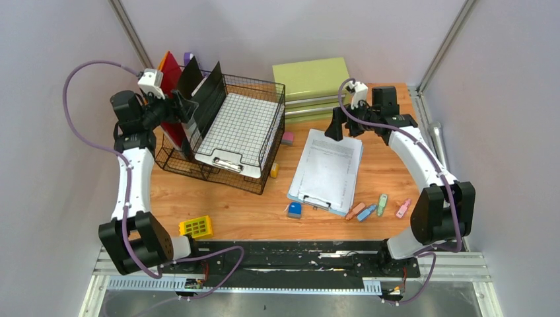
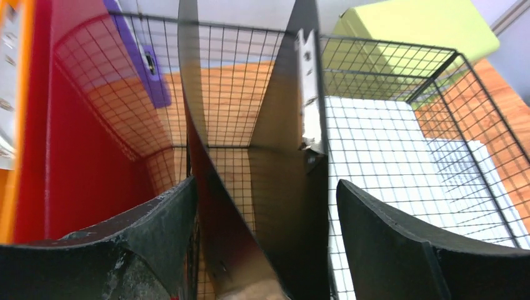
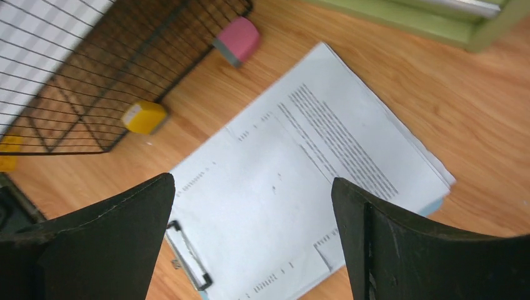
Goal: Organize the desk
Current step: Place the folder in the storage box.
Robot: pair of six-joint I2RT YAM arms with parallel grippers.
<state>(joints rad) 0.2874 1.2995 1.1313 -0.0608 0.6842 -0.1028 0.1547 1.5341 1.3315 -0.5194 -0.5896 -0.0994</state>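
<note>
The desk (image 1: 251,208) is a light wood tabletop. At its back left stands a black wire rack (image 1: 254,82) with a white clipboard (image 1: 241,129) lying in its tray and two black boards (image 1: 208,92) upright beside a red folder (image 1: 170,69). My left gripper (image 1: 185,109) is open, its jaws either side of the black boards (image 2: 262,187), not closed on them. A blue clipboard with printed paper (image 1: 327,168) lies mid-desk. My right gripper (image 1: 335,125) hovers open and empty above its paper (image 3: 300,187).
A green drawer cabinet (image 1: 314,82) stands at the back. A pink eraser (image 1: 288,138) and a yellow one (image 1: 274,170) lie by the rack. A blue block (image 1: 294,210), a yellow grid piece (image 1: 197,227) and several small coloured markers (image 1: 366,212) lie near the front.
</note>
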